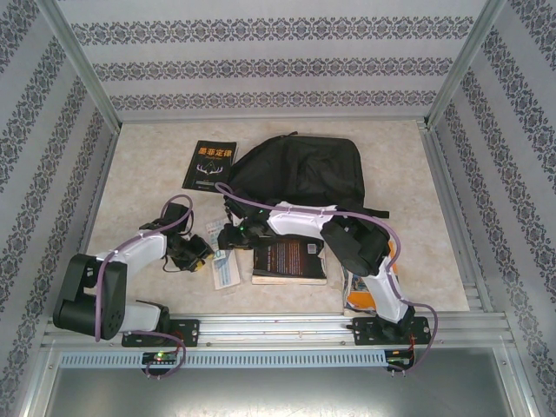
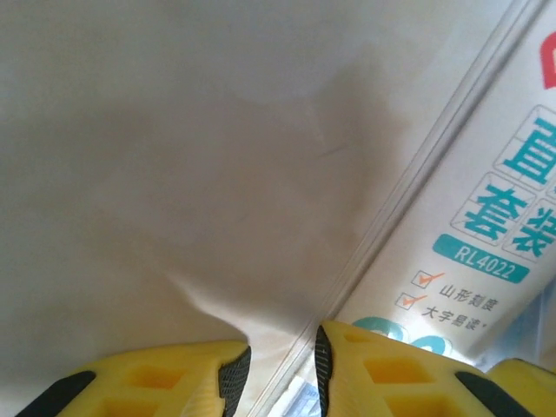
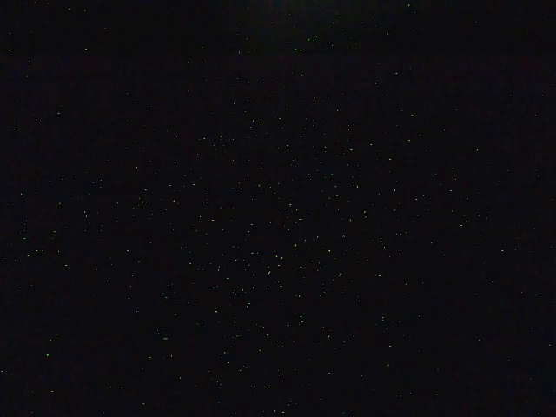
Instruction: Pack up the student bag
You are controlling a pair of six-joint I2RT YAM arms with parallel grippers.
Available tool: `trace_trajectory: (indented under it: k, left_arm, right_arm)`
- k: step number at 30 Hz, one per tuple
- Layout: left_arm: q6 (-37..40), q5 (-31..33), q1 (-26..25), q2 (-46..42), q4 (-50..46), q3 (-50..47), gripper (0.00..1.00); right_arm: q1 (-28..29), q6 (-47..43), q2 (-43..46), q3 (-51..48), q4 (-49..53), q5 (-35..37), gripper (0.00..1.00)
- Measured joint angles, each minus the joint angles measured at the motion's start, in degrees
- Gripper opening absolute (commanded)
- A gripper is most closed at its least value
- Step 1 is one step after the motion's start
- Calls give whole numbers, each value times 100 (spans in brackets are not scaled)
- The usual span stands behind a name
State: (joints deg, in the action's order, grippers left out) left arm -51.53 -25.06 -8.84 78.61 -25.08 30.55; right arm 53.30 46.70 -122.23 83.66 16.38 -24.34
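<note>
Books and stationery scattered on a pale marbled table (image 1: 434, 252) inside a booth with patterned walls (image 1: 261, 65).
A black-covered book (image 1: 209, 165) with an orange title and a pale antler design lies flat toward the far left. A second dark book (image 1: 289, 259), its cover reddish-brown with small print, lies near the middle front. Just left of it lies a clear plastic packet (image 1: 224, 268); the left wrist view shows its white card (image 2: 486, 217) printed with teal Chinese characters, the code RL4022 and orange tick boxes. An orange-and-white item (image 1: 358, 297), partly covered, lies at the near right beside the metal rail (image 1: 287, 323).
</note>
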Motion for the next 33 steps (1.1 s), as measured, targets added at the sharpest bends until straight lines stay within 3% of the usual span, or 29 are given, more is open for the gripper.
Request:
trace_trajectory:
  k: [5,8,12,16,23,28,33]
  left_arm:
    - [-20,-31,35,0,-22,4,33]
    - [-17,-24,33,-184,7,-7,44]
    - [63,-37,-133,-774,129,-59,70]
    - [269,-184,-247,-1567,-48,74,81]
    - [557,-1167,-223,-2415,269,636,76]
    - [-247,-2413,-192,-2398,2212,136,70]
    - [-1073,-3084,-192,-2092,3757,-138,60]
  right_arm:
    - [-76,63,28,-13,-341,-476,0]
    - [-83,-37,157,-129,-420,-444,0]
    - [-129,-195,544,-507,-444,-317,0]
    - [-286,-306,1213,-973,-505,-415,0]
    - [-951,-184,2511,-1766,-1333,-1259,0]
    - [-1314,321,2988,-2398,-2214,-1939,0]
    - [-1362,691,3141,-2688,-2736,-2334,0]
